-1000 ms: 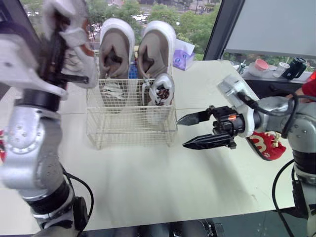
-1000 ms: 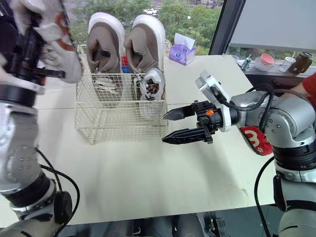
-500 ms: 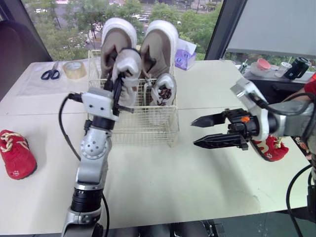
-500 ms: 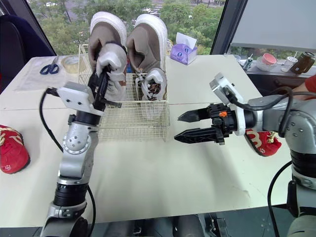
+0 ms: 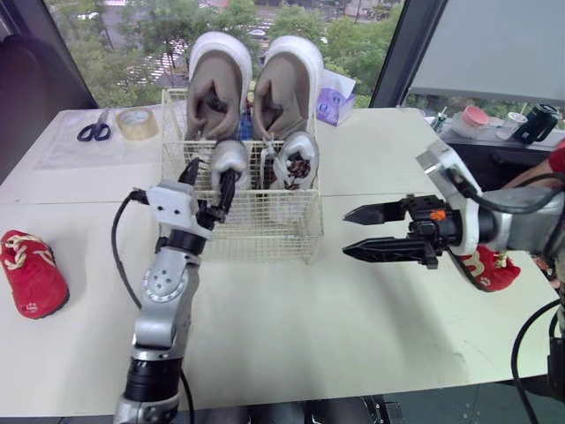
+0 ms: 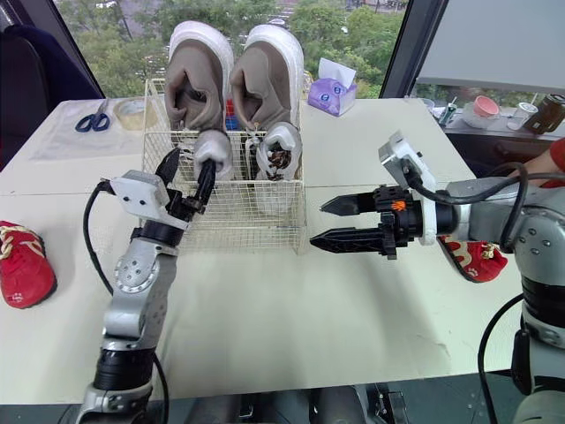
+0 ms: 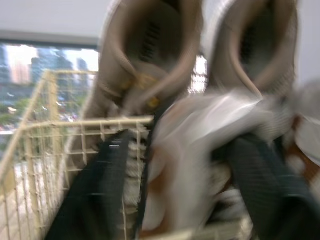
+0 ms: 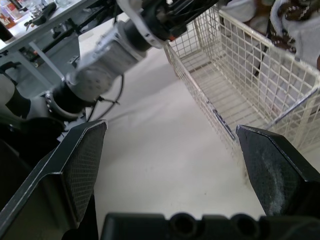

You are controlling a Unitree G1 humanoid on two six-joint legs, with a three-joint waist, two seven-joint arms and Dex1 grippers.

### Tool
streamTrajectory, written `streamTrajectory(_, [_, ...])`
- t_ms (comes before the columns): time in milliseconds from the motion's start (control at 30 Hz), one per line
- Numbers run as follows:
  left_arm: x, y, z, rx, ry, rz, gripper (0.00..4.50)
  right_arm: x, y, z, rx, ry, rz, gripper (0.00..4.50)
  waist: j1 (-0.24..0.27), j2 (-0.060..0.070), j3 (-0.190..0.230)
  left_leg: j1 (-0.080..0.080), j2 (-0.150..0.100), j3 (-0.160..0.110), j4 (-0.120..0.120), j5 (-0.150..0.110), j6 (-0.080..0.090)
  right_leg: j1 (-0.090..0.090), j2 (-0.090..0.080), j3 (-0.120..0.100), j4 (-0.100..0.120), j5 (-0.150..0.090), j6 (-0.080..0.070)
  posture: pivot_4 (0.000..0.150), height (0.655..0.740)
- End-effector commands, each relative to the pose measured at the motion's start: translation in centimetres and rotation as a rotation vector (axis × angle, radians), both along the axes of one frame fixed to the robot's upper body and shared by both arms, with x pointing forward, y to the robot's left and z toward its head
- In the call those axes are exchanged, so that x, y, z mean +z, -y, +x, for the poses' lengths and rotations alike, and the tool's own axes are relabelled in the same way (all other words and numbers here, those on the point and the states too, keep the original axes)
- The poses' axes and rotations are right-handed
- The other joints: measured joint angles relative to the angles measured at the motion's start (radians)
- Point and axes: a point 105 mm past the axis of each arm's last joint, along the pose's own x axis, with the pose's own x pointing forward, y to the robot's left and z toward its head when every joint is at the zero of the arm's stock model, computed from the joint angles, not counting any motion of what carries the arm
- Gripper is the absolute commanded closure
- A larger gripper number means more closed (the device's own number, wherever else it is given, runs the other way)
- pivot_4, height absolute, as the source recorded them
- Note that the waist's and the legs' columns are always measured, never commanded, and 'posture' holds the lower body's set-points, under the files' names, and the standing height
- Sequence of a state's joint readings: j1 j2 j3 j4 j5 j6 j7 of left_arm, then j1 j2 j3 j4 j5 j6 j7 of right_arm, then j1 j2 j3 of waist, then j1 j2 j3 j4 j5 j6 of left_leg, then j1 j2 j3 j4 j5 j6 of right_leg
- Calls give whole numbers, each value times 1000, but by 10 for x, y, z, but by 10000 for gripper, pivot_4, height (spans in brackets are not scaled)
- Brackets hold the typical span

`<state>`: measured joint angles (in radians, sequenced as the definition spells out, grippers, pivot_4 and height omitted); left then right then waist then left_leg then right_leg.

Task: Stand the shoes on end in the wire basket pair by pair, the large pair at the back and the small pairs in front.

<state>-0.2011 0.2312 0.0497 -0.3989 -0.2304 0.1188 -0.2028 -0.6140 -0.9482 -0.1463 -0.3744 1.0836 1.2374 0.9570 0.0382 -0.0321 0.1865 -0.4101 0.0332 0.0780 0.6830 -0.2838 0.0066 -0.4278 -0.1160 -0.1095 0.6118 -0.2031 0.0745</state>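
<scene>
left eye view: left fingers [image 5: 209, 174] opening around the small grey shoe [image 5: 228, 157]
change: shoe was above the rim half a second ago, now sunk into the wire basket [image 5: 265, 237], front row, beside its mate [image 5: 296, 163]
meaning: first small pair nearly seated, release already under way
right fingers [image 5: 346, 233]: wide open, empty, over the bench [image 5: 291, 327] toward its right edge
large pair [image 5: 214, 88]: upright at back, tan soft uppers, white smooth soles
basket: thin cream wire grid, near far edge
left red shoe [image 5: 31, 274]: left edge, laced, rounded
right red shoe [image 5: 490, 269]: right edge

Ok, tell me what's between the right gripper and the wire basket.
Nothing but bare table. In the head views the open right gripper points at the right side of the wire basket, with only a strip of tabletop between them.
</scene>
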Motion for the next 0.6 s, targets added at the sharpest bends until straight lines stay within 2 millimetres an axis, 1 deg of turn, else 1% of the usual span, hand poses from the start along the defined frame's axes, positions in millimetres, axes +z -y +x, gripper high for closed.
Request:
streamTrajectory(33, [15,-10,-17,-47,-21,19,14370,3,0,-3,7,50,2,0,1,1,0,0,0,0,0,0,0,0,0,0,0,0,0,1500,7400])
streamTrajectory(100, [17,-15,-21,-69,-61,44,14370,2,0,-1,-1,47,17,0,0,1,0,0,0,0,0,0,0,0,0,0,0,-2,-3,1500,7400])
streamTrajectory(200, [36,-26,-31,-163,-115,26,14370,-4,3,6,-58,50,35,0,0,1,0,0,0,-1,0,0,0,0,1,0,0,-2,-4,1500,7400])
streamTrajectory(267, [49,-22,-43,-292,-151,11,14370,-19,12,11,-120,32,-9,0,2,3,1,0,0,-1,0,0,0,0,1,0,-1,-3,-3,1500,7400])
streamTrajectory(300, [50,-13,-54,-415,-203,14,14370,-27,20,18,-174,60,-48,0,2,2,1,0,0,-1,0,0,0,1,1,0,-1,-3,-3,1500,7400])
streamTrajectory(333, [50,-6,-63,-503,-246,18,14370,-32,26,22,-209,83,-76,0,1,2,1,0,0,-1,0,0,0,1,0,0,-1,-3,-3,1500,7400])
streamTrajectory(400, [45,7,-80,-653,-350,53,9096,-24,37,36,-305,153,-38,0,-1,5,2,0,-2,0,0,0,0,1,-2,1,-1,-4,-1,1500,7400])
streamTrajectory(433, [44,10,-84,-686,-379,57,5674,-21,40,39,-330,170,-20,0,-2,7,2,0,-2,1,0,0,0,0,-2,2,-1,-4,-1,1500,7400])
streamTrajectory(467, [40,13,-90,-742,-439,64,1359,-18,47,41,-379,196,-7,0,-2,7,2,0,-2,1,0,0,0,1,-2,2,-1,-4,0,1500,7400])
streamTrajectory(500, [37,15,-93,-775,-479,65,584,-17,53,42,-408,213,-3,0,-1,8,2,0,-2,1,0,0,0,1,-1,2,-1,-4,0,1500,7400])
streamTrajectory(567, [27,24,-99,-825,-542,101,584,-20,67,39,-474,224,-20,0,3,8,2,1,-2,1,0,0,0,1,0,2,-1,-5,0,1500,7400])
streamTrajectory(600, [23,34,-103,-866,-562,117,584,-23,77,37,-535,240,-32,0,6,8,2,1,-2,0,0,0,-1,2,1,1,-1,-5,1,1500,7400])
